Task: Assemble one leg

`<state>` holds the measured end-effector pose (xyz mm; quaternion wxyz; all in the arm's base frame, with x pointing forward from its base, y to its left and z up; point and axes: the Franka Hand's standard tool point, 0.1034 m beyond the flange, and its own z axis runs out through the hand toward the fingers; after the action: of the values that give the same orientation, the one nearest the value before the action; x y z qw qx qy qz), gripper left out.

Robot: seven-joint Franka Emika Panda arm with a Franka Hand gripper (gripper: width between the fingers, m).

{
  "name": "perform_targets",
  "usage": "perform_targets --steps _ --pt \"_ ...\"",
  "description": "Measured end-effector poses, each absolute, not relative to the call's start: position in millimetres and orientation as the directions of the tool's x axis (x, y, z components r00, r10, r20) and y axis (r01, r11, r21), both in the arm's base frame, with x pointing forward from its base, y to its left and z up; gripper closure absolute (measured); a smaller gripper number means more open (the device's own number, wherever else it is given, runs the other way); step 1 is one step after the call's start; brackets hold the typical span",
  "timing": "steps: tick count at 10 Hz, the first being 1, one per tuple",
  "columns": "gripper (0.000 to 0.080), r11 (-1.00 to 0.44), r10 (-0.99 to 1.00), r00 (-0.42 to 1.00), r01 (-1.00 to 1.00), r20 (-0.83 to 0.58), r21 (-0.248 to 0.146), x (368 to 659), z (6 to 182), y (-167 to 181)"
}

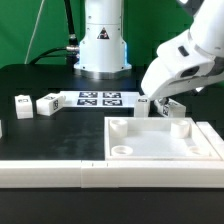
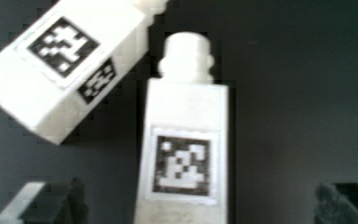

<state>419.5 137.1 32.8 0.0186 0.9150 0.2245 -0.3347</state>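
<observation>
In the wrist view a white leg (image 2: 190, 140) with a black-and-white tag and a round peg at one end lies on the black table between my fingers. My gripper (image 2: 194, 206) is open, with one fingertip (image 2: 44, 203) on each side of the leg and a gap to it on both sides. A second leg (image 2: 78, 68) lies slanted beside the first, near its peg end. In the exterior view my gripper (image 1: 160, 101) is low over these legs (image 1: 173, 108) at the exterior view's right, just behind the large white square part (image 1: 190, 152).
Two more legs (image 1: 22, 103) (image 1: 48, 102) lie at the exterior view's left. The marker board (image 1: 98, 98) lies in the middle in front of the robot base (image 1: 103, 50). A long white rail (image 1: 50, 172) runs along the front.
</observation>
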Motion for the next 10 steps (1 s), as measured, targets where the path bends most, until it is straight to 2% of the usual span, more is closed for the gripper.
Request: perform_targets --steps 2,5,8,10 --pt "0.015 -0.9 0.387 0.624 0.417 -0.679 -0.13 415.2 22.3 137.9" --pt "0.015 -0.892 0.412 0.656 0.431 -0.632 -0.135 417.1 7.7 138.7" --pt "0.0189 -0.895 0.411 0.669 0.426 -0.619 -0.133 418.7 4.6 135.0" --pt "0.0473 -0.895 0.411 0.669 0.426 -0.619 -0.133 418.6 4.5 135.1"
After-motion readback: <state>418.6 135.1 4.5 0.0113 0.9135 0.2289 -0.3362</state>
